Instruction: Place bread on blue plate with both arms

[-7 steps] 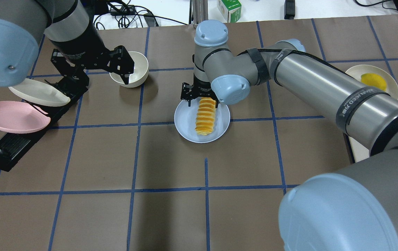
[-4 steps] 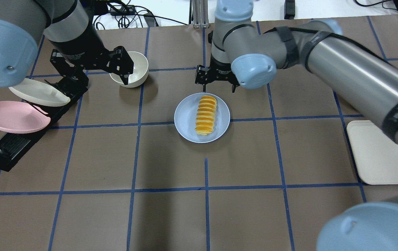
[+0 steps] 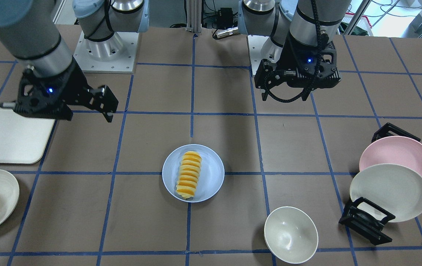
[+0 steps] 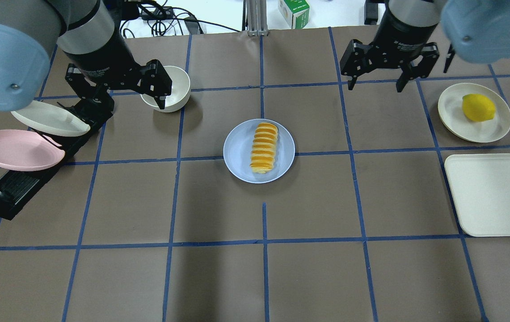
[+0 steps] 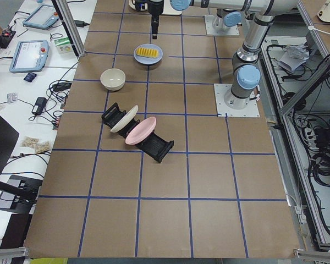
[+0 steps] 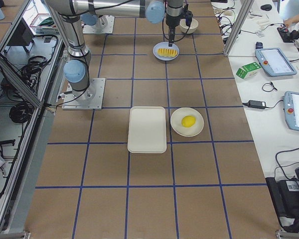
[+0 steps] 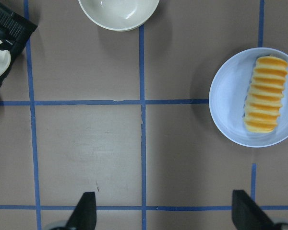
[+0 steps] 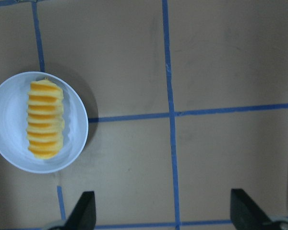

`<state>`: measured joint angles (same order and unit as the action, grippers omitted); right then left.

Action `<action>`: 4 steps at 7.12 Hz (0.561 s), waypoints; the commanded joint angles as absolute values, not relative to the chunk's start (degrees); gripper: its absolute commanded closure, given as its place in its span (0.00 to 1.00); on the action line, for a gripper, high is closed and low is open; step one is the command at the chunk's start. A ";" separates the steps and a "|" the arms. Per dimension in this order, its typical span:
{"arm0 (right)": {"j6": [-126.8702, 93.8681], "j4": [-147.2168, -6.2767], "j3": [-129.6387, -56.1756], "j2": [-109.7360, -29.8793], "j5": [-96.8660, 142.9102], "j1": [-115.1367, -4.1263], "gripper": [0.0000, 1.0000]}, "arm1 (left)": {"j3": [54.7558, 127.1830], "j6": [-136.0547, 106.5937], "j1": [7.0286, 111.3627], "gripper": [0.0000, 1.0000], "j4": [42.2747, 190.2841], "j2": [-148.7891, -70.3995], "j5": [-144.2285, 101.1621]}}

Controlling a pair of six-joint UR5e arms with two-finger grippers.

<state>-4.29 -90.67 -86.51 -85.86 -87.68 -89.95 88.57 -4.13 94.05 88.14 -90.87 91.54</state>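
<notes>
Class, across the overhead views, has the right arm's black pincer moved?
Yes. The right pincer has left the round pale blue plate, shifting toward the view's upper right.

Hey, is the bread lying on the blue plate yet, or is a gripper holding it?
On the plate. The bread lies flat inside the blue plate; the left gripper and right gripper are open, apart from it.
</notes>
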 commanded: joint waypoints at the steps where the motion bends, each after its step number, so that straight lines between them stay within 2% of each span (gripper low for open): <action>1: -4.13 -85.35 -87.10 -89.91 -89.12 -89.30 0.00 | 88.51 -4.13 94.04 0.00 88.33 -90.79 91.58; 4: -5.18 -86.22 -88.95 -90.96 -88.59 -89.91 0.00 | 88.33 -4.13 93.61 0.00 88.42 -91.05 87.31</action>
